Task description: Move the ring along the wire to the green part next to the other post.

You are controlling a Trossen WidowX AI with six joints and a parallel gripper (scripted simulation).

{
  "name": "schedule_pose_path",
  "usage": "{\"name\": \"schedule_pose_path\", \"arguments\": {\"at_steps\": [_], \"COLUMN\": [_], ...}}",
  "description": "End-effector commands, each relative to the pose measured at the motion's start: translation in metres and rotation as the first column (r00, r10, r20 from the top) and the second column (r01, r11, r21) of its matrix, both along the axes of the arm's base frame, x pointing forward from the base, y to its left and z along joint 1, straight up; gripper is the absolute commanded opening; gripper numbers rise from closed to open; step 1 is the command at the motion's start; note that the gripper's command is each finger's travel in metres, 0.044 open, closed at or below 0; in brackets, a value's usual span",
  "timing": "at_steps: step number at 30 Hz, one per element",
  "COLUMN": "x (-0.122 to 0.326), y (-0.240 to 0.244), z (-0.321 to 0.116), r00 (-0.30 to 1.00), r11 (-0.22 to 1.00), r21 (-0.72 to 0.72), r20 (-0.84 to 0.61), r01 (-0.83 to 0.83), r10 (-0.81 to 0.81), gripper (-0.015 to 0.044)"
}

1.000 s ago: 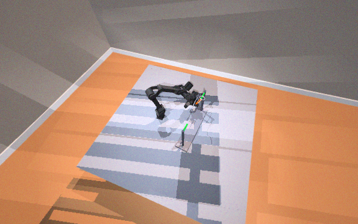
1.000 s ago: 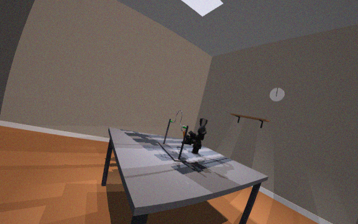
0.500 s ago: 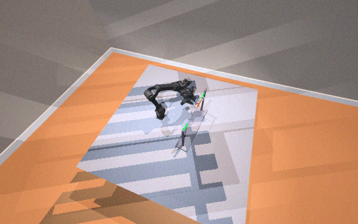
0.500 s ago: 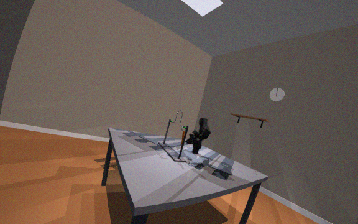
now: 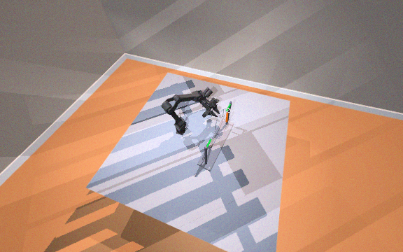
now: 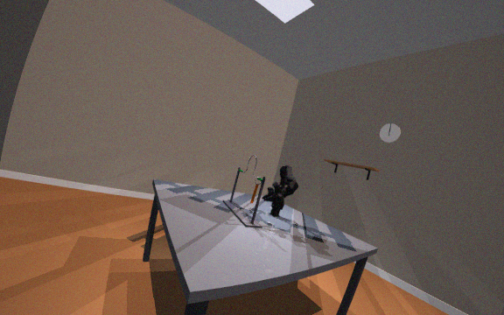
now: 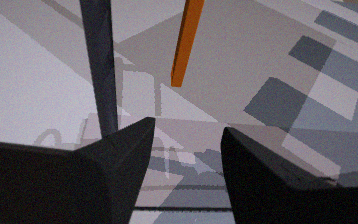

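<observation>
From above, I see the ring [image 5: 227,113] [image 6: 257,179] by the green part [image 5: 229,106] [image 6: 261,178] next to one post [image 5: 230,102] [image 6: 258,201] [image 7: 99,55], with the gripper [image 5: 219,113] [image 6: 265,198] [image 7: 188,131] beside the orange handle [image 5: 227,117] [image 6: 255,192] [image 7: 185,47], on the arm's side. From across the room, the handle hangs below the ring, its long axis steep and slightly tilted, with the fingers off to its right. In the wrist view, the handle's lower end lies ahead of the fingertips, in line with the gap but outside it; the post stands to its left. The fingers are partly open, with nothing between them. If this is the release, as I'd guess, the next move should be straight back from the handle, since swinging sideways could knock it or the post.
</observation>
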State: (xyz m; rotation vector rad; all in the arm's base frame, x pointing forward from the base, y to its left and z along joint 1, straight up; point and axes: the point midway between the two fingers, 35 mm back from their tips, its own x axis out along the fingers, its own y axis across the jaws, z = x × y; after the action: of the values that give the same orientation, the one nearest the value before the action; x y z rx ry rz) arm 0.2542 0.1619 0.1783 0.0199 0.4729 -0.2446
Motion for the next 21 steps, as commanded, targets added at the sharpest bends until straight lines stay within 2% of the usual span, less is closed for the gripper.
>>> {"name": "schedule_pose_path", "arguments": {"at_steps": [1,9,15,19,21], "x": [0.000,0.000,-0.039,-0.041,-0.041], "y": [0.000,0.000,0.009,0.009,0.009], "z": [0.001,0.001,0.022,0.023,0.023], "r00": [1.000,1.000,1.000,1.000,1.000], "r11": [1.000,1.000,1.000,1.000,1.000], "r21": [0.003,0.003,-0.001,-0.002,-0.002], "r20": [0.005,0.005,0.003,0.005,0.005], "r01": [0.004,0.004,-0.002,-0.002,-0.002], "r10": [-0.004,-0.004,0.002,0.002,0.002], "gripper": [0.0160,0.0160,0.0317,0.0423,0.0440]}}
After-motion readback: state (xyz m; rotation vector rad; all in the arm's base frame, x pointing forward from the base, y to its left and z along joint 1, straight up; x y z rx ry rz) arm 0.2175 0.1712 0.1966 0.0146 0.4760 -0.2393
